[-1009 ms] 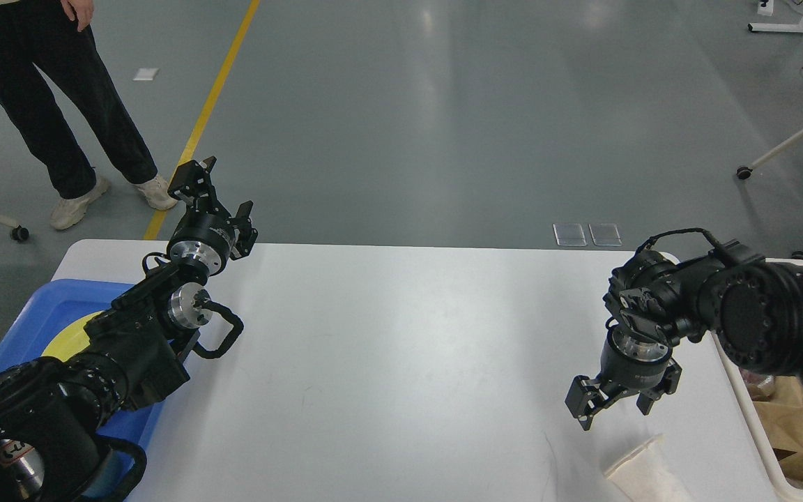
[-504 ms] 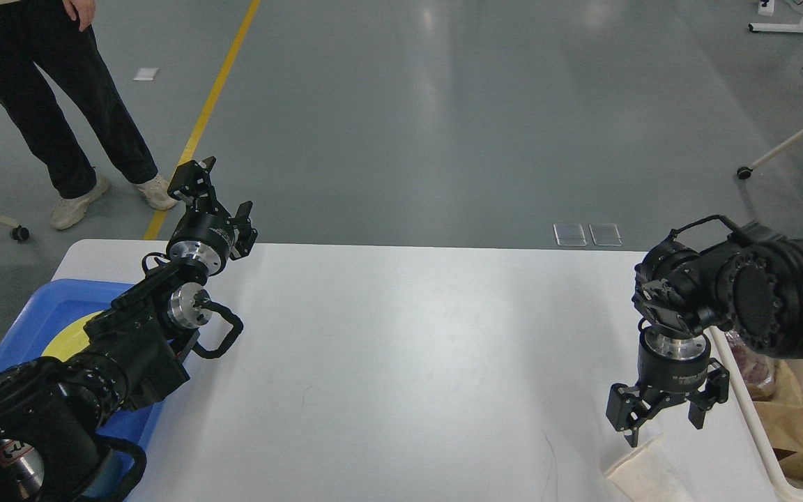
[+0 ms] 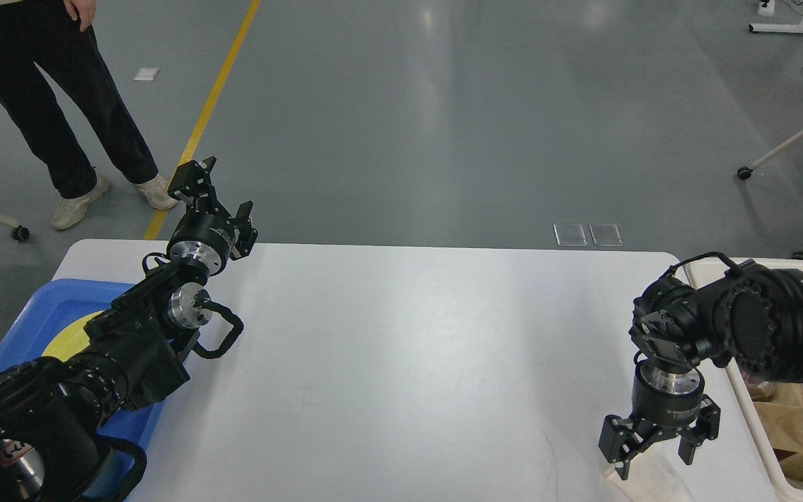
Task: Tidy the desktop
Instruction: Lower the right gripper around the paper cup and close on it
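The desktop [image 3: 401, 362] fills the lower middle of the head view, and every other place is given relative to it. Against its left edge a blue tray [image 3: 39, 307] is seen, with something yellow [image 3: 77, 335] inside, mostly hidden by the left arm. Against its right edge a cream bin [image 3: 757, 418] is placed, with brown paper [image 3: 792, 418] in it. At its near right corner a pale crumpled sheet [image 3: 642, 481] is lying, largely covered from above.

A slip is judged likely: thin, flat paper may be pushed along the smooth top rather than pinched, or only an edge may be caught and dropped short of the bin. The bin wall could also be struck by the bulky right forearm, which is held just beside it.

The right gripper [image 3: 656, 446] is pointed straight down over the sheet at the near right corner, its fingers spread wide and nothing held; whether the tips touch the paper cannot be told. The left gripper [image 3: 217, 202] is raised above the far left edge, tilted up and away, fingers wide apart and empty.
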